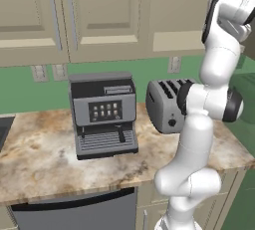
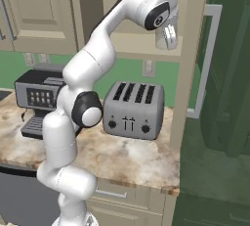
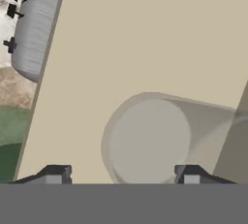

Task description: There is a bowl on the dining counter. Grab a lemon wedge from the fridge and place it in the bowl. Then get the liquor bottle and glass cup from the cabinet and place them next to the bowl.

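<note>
The glass cup [image 3: 147,140], a short clear tumbler, stands on the beige cabinet shelf [image 3: 145,34] and I look down into its round mouth. My gripper [image 3: 123,174] is open and straddles the cup. The right fingertip [image 3: 191,174] is close to the rim, while the left fingertip [image 3: 55,174] is well apart from it. From the right base view, the gripper [image 2: 168,36] hangs fingers-down at the front of the open wall cabinet [image 2: 97,5] above the toaster. The bowl, lemon wedge, liquor bottle and dining counter are out of view.
A grey toaster [image 2: 132,110] [image 1: 167,104] [image 3: 34,24] and a coffee machine [image 1: 102,114] [image 2: 36,98] sit on the mottled stone counter [image 1: 45,159] below. A dark green panel with a pale bar handle [image 2: 210,58] stands at the right.
</note>
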Available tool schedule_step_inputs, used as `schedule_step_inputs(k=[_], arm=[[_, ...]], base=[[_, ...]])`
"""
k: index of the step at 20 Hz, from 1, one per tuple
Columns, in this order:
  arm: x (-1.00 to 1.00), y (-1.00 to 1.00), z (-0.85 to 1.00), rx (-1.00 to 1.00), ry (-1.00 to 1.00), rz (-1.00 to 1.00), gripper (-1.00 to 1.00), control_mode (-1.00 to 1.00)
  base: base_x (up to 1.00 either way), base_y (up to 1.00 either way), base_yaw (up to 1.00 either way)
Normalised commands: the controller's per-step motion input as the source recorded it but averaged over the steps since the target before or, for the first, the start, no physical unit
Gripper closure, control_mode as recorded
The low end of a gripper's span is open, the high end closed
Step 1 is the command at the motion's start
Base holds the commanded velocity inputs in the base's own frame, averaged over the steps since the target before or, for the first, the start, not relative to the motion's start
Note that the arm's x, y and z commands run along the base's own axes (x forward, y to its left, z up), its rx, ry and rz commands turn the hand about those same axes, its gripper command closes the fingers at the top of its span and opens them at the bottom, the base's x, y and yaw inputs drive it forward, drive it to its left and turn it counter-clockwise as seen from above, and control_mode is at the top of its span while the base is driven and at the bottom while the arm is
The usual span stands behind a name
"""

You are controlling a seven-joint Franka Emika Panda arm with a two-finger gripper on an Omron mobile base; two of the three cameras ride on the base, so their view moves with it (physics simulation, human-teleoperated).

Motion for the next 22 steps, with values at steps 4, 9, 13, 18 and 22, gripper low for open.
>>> schedule_step_inputs(k=[4,9,13,18,22], arm=[[0.02,0.05,-0.23,0.00,0.02,0.00,1.00,-1.00],[-0.03,0.07,-0.07,0.00,-0.08,0.00,1.00,-1.00],[-0.37,0.07,-0.05,0.03,-0.14,0.00,1.00,-1.00],[-0.69,0.19,-0.28,0.01,-0.11,0.00,1.00,-1.00],[-0.87,0.39,-0.24,0.05,-0.05,0.00,1.00,-1.00]], base=[[0.00,0.00,0.00],[0.00,0.00,0.00],[0.00,0.00,0.00],[0.00,0.00,0.00],[0.00,0.00,0.00]])
